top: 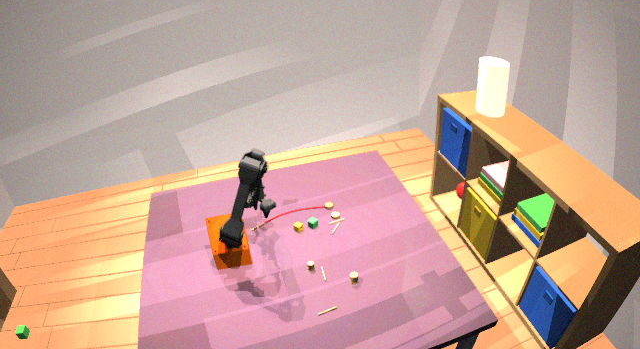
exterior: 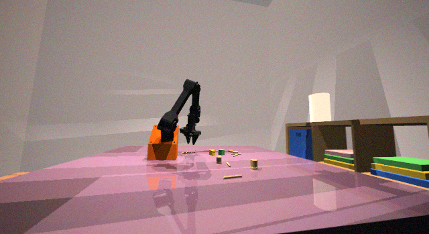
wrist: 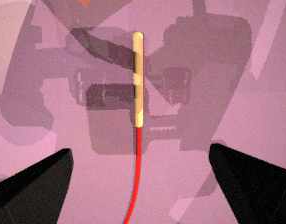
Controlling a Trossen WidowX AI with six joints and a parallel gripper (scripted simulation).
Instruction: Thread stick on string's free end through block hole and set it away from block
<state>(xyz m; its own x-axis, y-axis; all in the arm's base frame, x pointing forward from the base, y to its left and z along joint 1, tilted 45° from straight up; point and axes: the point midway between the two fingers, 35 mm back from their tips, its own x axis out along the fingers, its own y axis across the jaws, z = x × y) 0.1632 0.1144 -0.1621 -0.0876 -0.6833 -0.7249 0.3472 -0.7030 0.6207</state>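
The thin wooden stick (top: pixel 256 228) (exterior: pixel 186 152) (wrist: pixel 138 80) lies on the table near the arm's base. The red string (top: pixel 292 210) (wrist: pixel 139 160) runs from its end in a curve to the round button (top: pixel 328 205) (exterior: pixel 230 151). My gripper (top: pixel 267 214) (exterior: pixel 191 143) (wrist: pixel 142 155) is open and empty above the table. In the wrist view its fingers stand on either side of the string, beyond the stick's string end. A yellow block (top: pixel 298 227) (exterior: pixel 212 152) stands on the table beside a green block (top: pixel 313 223) (exterior: pixel 221 151); no hole can be made out in either now.
A loose disc (top: pixel 335 215) and two loose sticks, one here (top: pixel 337 221), lie near the button. Two short cylinders (top: pixel 310 265) (top: pixel 354 277) stand nearer the front, with a small stick (top: pixel 323 273) between them. Another stick (top: pixel 327 310) (exterior: pixel 232 176) lies farther front.
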